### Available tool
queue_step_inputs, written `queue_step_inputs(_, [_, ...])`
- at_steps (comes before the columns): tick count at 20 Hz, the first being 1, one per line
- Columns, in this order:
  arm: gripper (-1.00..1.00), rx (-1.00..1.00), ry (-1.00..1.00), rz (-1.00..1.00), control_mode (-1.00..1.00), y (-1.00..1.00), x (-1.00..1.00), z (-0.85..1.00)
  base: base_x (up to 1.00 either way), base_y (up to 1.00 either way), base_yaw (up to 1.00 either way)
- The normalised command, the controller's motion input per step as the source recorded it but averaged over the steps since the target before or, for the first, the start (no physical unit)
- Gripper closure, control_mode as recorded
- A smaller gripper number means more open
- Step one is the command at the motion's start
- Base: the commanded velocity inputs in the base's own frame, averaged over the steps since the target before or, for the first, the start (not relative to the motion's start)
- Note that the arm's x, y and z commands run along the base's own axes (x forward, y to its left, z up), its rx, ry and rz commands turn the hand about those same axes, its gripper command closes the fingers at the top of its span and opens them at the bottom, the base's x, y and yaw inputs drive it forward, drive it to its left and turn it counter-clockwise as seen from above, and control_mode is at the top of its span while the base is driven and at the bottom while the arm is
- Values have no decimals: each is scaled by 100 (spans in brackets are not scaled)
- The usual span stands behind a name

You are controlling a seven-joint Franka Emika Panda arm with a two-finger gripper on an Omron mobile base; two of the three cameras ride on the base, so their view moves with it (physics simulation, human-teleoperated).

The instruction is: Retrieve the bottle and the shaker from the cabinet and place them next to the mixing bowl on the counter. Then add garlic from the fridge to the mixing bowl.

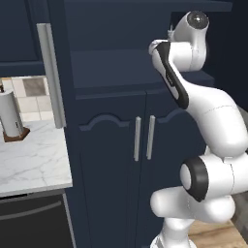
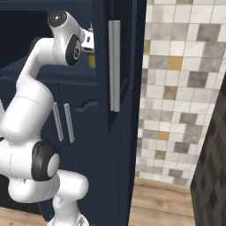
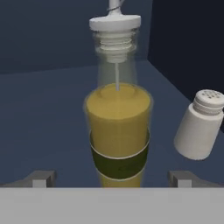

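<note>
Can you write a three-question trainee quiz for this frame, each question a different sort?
1. True or false: the fingers are closed on the bottle.
2. Multiple choice: in the hand view, where is the shaker relative to the bottle? A) directly behind it B) to its right, tilted C) lying on top of it
3. Short answer: what stands on the counter in the left base view?

Key:
1. False. The fingers stand wide apart, one on each side of the bottle, not gripping it.
2. B
3. A paper-towel roll on a brown stand.
</note>
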Motion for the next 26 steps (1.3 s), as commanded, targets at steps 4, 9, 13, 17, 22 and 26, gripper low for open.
queue_step_inputs(4, [-100, 0, 0, 0, -100, 0, 1, -30, 0, 0, 0])
queue_step_inputs(9, [-100, 0, 0, 0, -100, 0, 11, 1, 0, 0, 0])
queue_step_inputs(13, [-100, 0, 0, 0, -100, 0, 4, 25, 0, 0, 0])
queue_step_inputs(17, [-100, 2, 0, 0, -100, 0, 0, 23, 0, 0, 0])
queue_step_inputs(22, [-100, 0, 0, 0, -100, 0, 4, -15, 0, 0, 0])
queue_step_inputs(26, [-100, 0, 0, 0, -100, 0, 6, -25, 0, 0, 0])
